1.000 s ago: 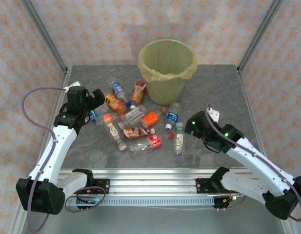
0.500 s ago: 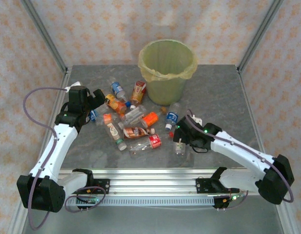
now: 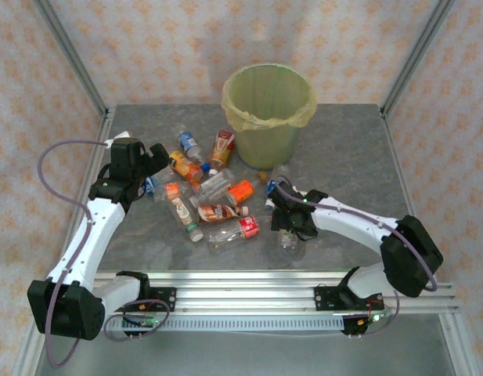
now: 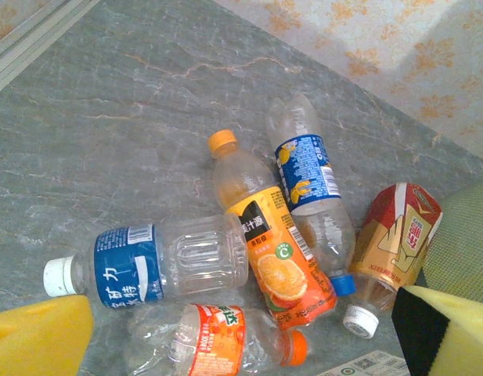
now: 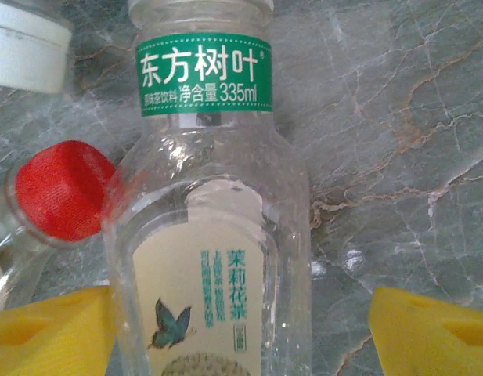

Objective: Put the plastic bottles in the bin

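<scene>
Top external view: over the last second the right arm has swung in from the right side of the table, and the right gripper (image 3: 290,227) now sits low over the green-label bottle (image 3: 289,240) at the near right edge of the scattered plastic bottles (image 3: 214,196). The bin (image 3: 264,141) stands at the back of the table, well apart from this bottle, so none of the carry is done yet. The left gripper (image 3: 153,157) has barely shifted; it hovers at the left end of the pile, jaws spread wide with nothing between them.

From the right wrist, the green-label bottle (image 5: 214,235) lies between the yellow pads (image 5: 49,329). The pincer has begun to narrow but has not clenched: bare stone shows between the bottle and the right-hand pad. This looks like the start of a grasp, with lifting to follow.

A red cap (image 5: 65,188) on a neighbouring bottle presses close on the left and could get nudged. Whether the left pad already touches the plastic is hard to tell. The bottle's lower half is cut off, and from above the gripper hides most of it.
</scene>
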`<action>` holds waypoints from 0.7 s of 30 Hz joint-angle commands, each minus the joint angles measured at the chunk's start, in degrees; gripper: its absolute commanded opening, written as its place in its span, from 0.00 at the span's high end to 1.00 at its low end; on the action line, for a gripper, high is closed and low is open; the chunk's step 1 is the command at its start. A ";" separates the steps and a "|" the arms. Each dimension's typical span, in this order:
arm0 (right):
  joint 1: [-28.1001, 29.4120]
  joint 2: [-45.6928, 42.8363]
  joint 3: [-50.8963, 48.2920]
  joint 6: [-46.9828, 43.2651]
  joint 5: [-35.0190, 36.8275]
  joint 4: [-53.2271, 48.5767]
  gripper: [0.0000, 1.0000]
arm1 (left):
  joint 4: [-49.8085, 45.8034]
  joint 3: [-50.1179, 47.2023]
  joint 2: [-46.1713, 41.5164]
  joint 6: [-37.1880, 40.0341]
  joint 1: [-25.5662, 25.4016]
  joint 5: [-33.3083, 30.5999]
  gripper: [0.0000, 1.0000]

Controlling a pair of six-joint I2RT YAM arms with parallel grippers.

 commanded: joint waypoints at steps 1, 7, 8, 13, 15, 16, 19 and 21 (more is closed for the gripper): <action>-1.15 0.70 0.69 -0.87 -0.20 0.80 0.20 | 0.89 0.61 0.37 0.27 0.11 -1.70 0.00; -4.29 1.09 -1.80 -1.21 -0.58 2.69 0.21 | 1.11 0.66 0.55 0.36 0.08 -1.68 0.00; -4.70 1.40 -2.04 -1.29 -0.43 2.97 0.21 | 1.15 0.65 0.59 0.36 0.08 -1.73 0.00; -6.28 4.10 -2.39 -1.19 -0.08 5.39 0.24 | 1.06 0.59 0.67 0.40 0.13 -1.74 0.00; -6.49 5.44 -2.00 -1.20 0.50 5.90 0.24 | 0.97 0.61 0.59 0.44 0.12 -1.82 0.00; -6.51 6.23 -1.72 -1.34 0.71 6.28 0.25 | 0.88 0.49 0.51 0.50 0.09 -1.96 0.00; -6.68 8.16 -0.98 -1.66 1.50 6.75 0.28 | 0.63 0.50 0.23 0.72 0.08 -2.49 0.00; -6.94 9.15 -0.59 -1.73 1.86 6.73 0.31 | 0.45 0.48 0.06 0.87 0.12 -2.78 0.00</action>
